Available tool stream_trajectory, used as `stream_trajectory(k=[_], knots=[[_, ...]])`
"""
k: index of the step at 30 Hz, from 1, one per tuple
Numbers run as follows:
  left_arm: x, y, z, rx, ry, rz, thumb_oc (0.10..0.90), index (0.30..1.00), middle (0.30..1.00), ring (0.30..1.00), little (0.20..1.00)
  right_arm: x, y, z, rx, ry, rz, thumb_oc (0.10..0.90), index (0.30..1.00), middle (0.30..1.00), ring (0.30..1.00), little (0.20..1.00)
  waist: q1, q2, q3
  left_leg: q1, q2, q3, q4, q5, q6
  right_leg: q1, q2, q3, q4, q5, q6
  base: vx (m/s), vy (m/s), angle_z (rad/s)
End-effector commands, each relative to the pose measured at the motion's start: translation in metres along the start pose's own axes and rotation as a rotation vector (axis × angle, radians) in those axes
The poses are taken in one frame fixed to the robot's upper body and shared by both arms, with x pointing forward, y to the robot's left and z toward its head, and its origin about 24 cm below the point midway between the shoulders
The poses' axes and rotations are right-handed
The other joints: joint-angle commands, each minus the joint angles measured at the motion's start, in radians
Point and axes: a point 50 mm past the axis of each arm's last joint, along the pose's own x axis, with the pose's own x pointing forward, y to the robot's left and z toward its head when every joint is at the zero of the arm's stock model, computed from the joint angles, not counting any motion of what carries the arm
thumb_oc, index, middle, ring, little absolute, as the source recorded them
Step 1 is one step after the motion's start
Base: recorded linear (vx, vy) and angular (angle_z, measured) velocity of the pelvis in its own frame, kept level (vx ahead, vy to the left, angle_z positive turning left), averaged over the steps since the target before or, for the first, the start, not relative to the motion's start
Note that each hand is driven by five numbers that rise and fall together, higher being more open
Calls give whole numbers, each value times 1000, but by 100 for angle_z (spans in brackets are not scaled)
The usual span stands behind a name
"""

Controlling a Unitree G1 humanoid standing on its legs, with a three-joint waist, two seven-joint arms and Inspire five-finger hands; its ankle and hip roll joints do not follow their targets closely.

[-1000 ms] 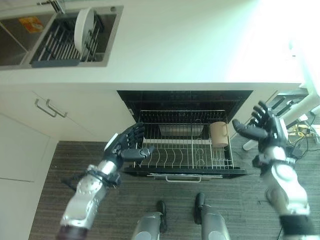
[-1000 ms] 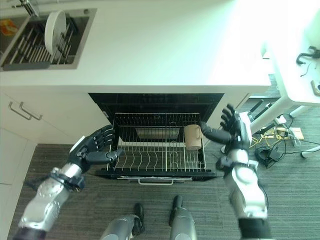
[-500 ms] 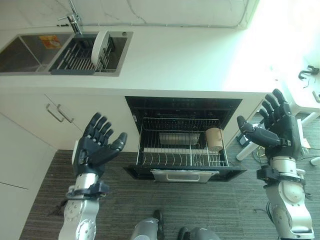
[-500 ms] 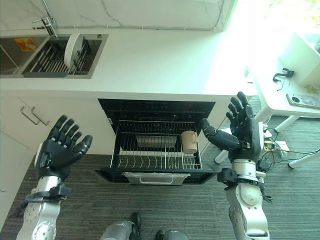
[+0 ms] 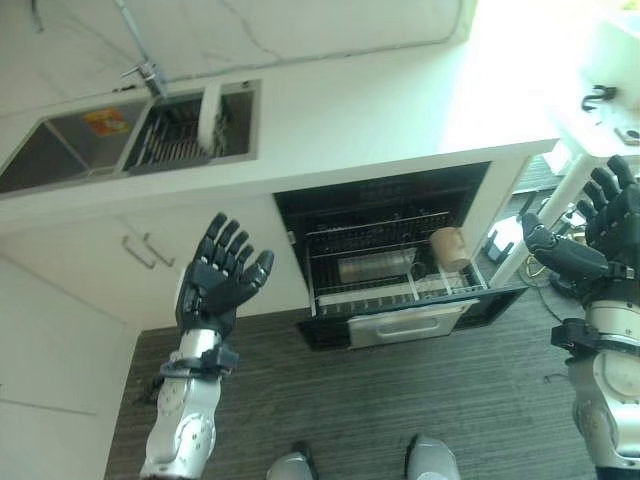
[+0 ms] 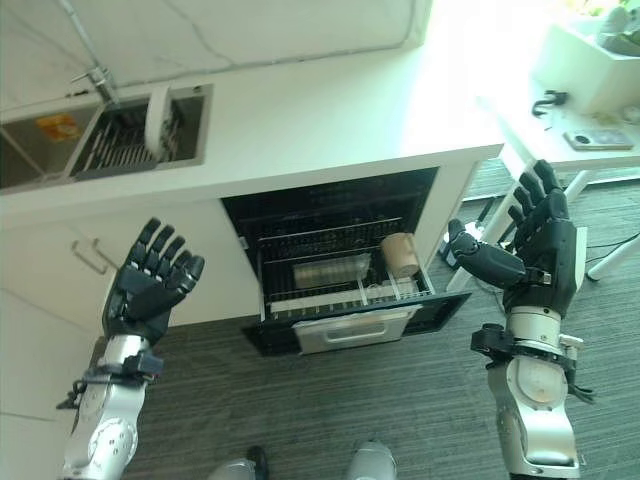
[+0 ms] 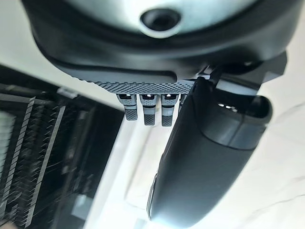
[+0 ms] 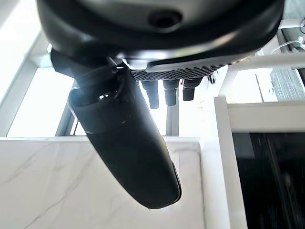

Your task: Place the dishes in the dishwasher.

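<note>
- Setting: a fitted home kitchen.
- White worktop (image 6: 330, 110) with a marble-look wall behind it.
- Inset steel sink (image 5: 60, 155) with tap (image 5: 140, 70); a drying rack (image 6: 120, 150) in the basin beside it holds a white plate (image 6: 157, 118) on edge.
- Built-in dishwasher (image 6: 330, 215) under the worktop, its wire rack (image 6: 340, 275) pulled out, a beige mug (image 6: 400, 255) in it.
- White cabinet doors with bar handles (image 5: 150, 250).
- Dark wood-grain floor (image 6: 400, 400).
- White side table (image 6: 590, 120) at the right.
</note>
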Motion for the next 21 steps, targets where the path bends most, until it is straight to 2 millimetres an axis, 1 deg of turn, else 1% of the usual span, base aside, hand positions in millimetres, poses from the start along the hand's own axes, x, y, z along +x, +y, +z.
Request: stream_trajectory(k=[1, 2, 3, 4, 5, 6, 7, 8, 10, 11, 12, 13, 14, 16, 21], knots=[[12, -21, 66, 144, -319, -153, 800, 900, 900, 900, 900, 14, 18, 43, 60, -286, 29, 800, 900, 900, 900, 900, 30, -32, -48, 66, 8, -69, -57, -29, -18, 77, 10, -12, -67, 117, 47, 7, 576, 20], [13, -22, 66, 148, -323, -153, 800, 900, 900, 900, 900, 14, 18, 42, 64, -280, 26, 800, 900, 900, 900, 900, 30, -32, -47, 67, 1, -72, -57, -32, -12, 78, 6, -13, -67, 126, 46, 19, 420, 15], [15, -23, 67, 138, -325, -146, 800, 900, 900, 900, 900, 14, 21, 38, 73, -262, 26, 800, 900, 900, 900, 900, 33, -30, -48, 74, -18, -73, -57, -41, 6, 86, -6, -25, -67, 158, 44, 28, 339, 18], [16, -23, 67, 130, -323, -145, 800, 900, 900, 900, 900, 13, 22, 36, 75, -253, 30, 800, 900, 900, 900, 900, 35, -29, -49, 78, -24, -71, -57, -44, 13, 90, -10, -34, -67, 171, 42, 52, 422, -7], [16, -22, 67, 130, -315, -150, 800, 900, 900, 900, 900, 13, 26, 33, 72, -237, 40, 800, 900, 900, 900, 900, 48, -24, -49, 88, -30, -62, -57, -51, 26, 108, -21, -71, -67, 198, 41, 49, 334, -12], [15, -22, 66, 136, -311, -154, 800, 900, 900, 900, 900, 13, 28, 32, 65, -231, 48, 800, 900, 900, 900, 900, 56, -21, -48, 94, -31, -55, -57, -53, 32, 122, -21, -95, -67, 205, 39, 64, 356, -16], [13, -23, 65, 160, -307, -155, 800, 900, 900, 900, 900, 13, 32, 31, 68, -226, 59, 800, 900, 900, 900, 900, 70, -15, -46, 101, -25, -43, -57, -55, 39, 145, -8, -142, -67, 224, 40, 45, 228, -19], [12, -23, 65, 175, -306, -155, 800, 900, 900, 900, 900, 13, 33, 30, 70, -223, 63, 800, 900, 900, 900, 900, 73, -14, -44, 103, -22, -40, -57, -55, 41, 152, 2, -153, -67, 224, 38, 28, 193, -31], [12, -24, 65, 238, -305, -162, 800, 900, 900, 900, 900, 13, 31, 29, 77, -217, 60, 800, 900, 900, 900, 900, 71, -18, -40, 103, -20, -40, -57, -52, 46, 159, 68, -153, -67, 170, 25, 14, 93, -42], [14, -25, 63, 281, -286, -173, 800, 900, 900, 900, 900, 14, 28, 29, 77, -214, 44, 800, 900, 900, 900, 900, 68, -35, -38, 108, -39, -53, -57, -59, 52, 150, 144, -135, -67, 103, 16, 18, 11, -33], [15, -25, 63, 288, -284, -175, 800, 900, 900, 900, 900, 15, 26, 29, 76, -215, 41, 800, 900, 900, 900, 900, 67, -39, -41, 100, -42, -56, -57, -53, 52, 140, 165, -138, -67, 90, 9, 33, -29, -20], [14, -25, 63, 293, -284, -179, 800, 900, 900, 900, 900, 16, 24, 31, 76, -217, 39, 800, 900, 900, 900, 900, 67, -49, -41, 99, -52, -54, -57, -52, 52, 130, 195, -143, -67, 62, 3, 35, -65, 22], [12, -26, 65, 294, -302, -178, 800, 900, 900, 900, 900, 15, 24, 31, 81, -216, 45, 800, 900, 900, 900, 900, 69, -63, -39, 101, -65, -46, -57, -52, 51, 113, 222, -143, -67, 27, -11, 56, -76, 37], [11, -27, 66, 283, -317, -181, 800, 900, 900, 900, 900, 13, 23, 29, 91, -208, 53, 800, 900, 900, 900, 900, 66, -71, -40, 102, -76, -41, -57, -55, 50, 89, 241, -116, -67, -7, -26, 50, -100, 4], [11, -32, 66, 277, -329, -195, 800, 900, 900, 900, 900, 12, 26, 25, 95, -195, 59, 800, 900, 900, 900, 900, 69, -73, -57, 103, -84, -37, -57, -59, 49, 81, 254, -86, -67, -28, -40, 80, -123, 2]])
